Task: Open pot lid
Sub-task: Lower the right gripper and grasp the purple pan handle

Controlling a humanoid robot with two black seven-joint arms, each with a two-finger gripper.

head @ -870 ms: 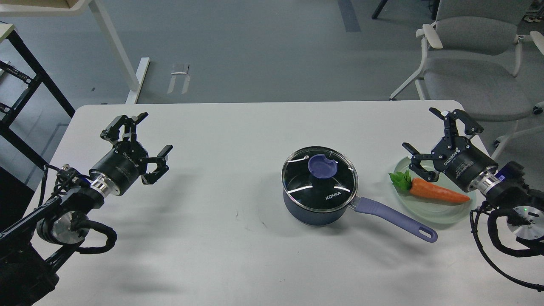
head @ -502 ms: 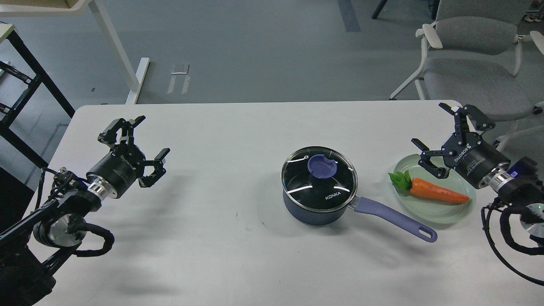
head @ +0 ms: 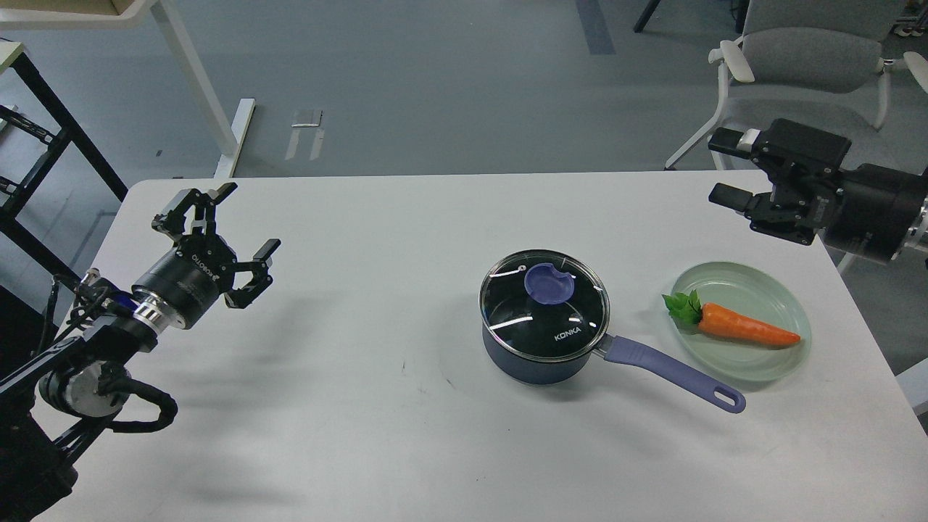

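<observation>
Pot lid on pot, both claws open, L, R

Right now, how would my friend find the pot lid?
Look at the white table. Right of its middle sits a dark blue pot with a long purple handle. The lid is the round glass top on it, with a purple knob, beside the carrot.
</observation>
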